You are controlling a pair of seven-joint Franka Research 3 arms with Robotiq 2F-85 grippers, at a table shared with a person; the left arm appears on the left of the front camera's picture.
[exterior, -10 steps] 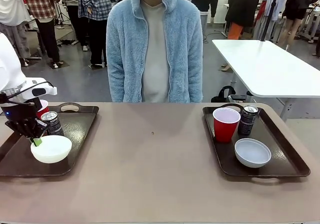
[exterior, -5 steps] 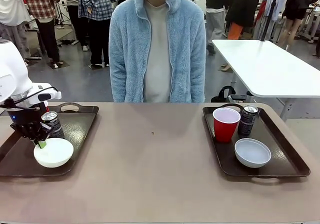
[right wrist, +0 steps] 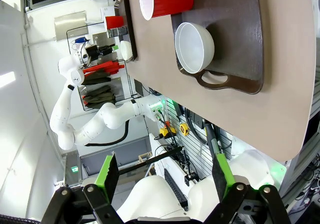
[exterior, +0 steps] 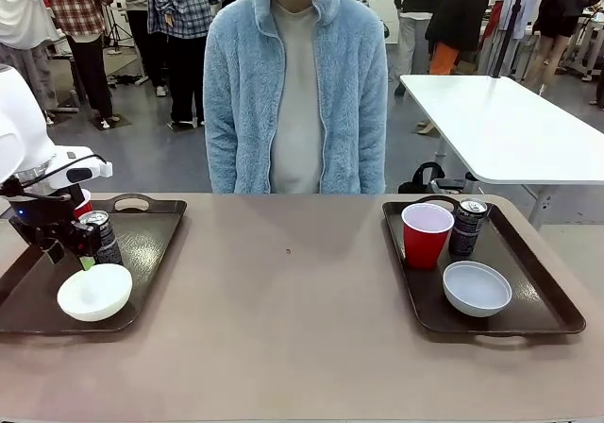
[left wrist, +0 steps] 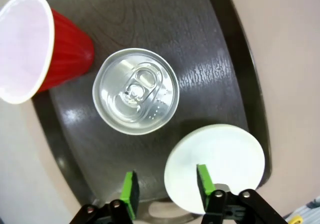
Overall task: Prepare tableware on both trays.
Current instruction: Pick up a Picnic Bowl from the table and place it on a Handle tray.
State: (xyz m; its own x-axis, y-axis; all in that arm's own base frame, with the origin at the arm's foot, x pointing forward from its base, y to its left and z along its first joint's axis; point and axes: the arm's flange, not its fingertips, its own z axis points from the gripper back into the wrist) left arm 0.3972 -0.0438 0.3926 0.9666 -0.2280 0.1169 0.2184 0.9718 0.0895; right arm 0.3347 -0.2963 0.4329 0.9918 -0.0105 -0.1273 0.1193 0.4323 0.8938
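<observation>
The left tray (exterior: 151, 244) carries a white bowl (exterior: 94, 292), a black can (exterior: 102, 236) and a red cup (exterior: 83, 202) half hidden behind my left gripper (exterior: 81, 257). That gripper hangs open just above the bowl's far rim. From the left wrist I look down on the red cup (left wrist: 30, 44), the can's silver top (left wrist: 136, 91) and the bowl (left wrist: 220, 164), with one green pad over the bowl's edge. The right tray (exterior: 528, 281) holds a red cup (exterior: 426, 234), a can (exterior: 468, 226) and a bowl (exterior: 477, 287). My right gripper (right wrist: 165, 176) is open, far from its tray (right wrist: 240, 44).
A person in a light blue fleece jacket (exterior: 293, 93) stands at the far side of the table, hands out of sight. The brown tabletop (exterior: 283, 319) between the trays is bare. A white table (exterior: 500, 126) stands behind on the right.
My left gripper has opened, let go of the white bowl and lifted a little. The bowl now rests on the left tray, slightly nearer its front edge.
</observation>
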